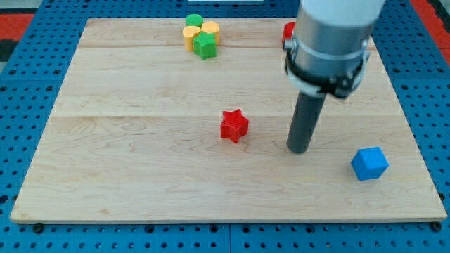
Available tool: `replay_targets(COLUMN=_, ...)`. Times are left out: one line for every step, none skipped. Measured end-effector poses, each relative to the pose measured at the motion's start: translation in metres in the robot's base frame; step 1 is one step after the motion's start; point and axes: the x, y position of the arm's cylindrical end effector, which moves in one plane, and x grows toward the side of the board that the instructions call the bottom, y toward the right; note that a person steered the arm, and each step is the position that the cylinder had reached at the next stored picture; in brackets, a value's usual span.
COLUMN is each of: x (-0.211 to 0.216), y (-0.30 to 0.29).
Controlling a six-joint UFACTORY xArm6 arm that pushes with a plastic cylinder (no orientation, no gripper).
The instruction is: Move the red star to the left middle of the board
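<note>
The red star (234, 126) lies near the middle of the wooden board (126, 154). My tip (299, 149) rests on the board to the star's right and slightly lower, with a clear gap between them. The dark rod rises from the tip into the grey arm body at the view's top right.
A cluster at the view's top holds a green cylinder (194, 20), two yellow blocks (192, 34) (210, 29) and a green star (205, 46). A red block (288, 33) shows partly behind the arm. A blue cube (370, 163) sits at lower right.
</note>
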Motion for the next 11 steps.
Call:
replay_targets(x=-0.01, y=-0.044)
replay_targets(x=-0.047, y=-0.048)
replay_targets(x=-0.06, y=-0.108)
replay_targets(x=-0.061, y=-0.123)
replay_targets(x=-0.08, y=-0.136)
replay_targets(x=-0.098, y=-0.161)
replay_targets(x=-0.093, y=-0.199)
replay_targets(x=-0.087, y=-0.242)
replay_targets(x=-0.088, y=-0.289)
replay_targets(x=-0.102, y=-0.298)
replay_targets(x=-0.11, y=-0.274)
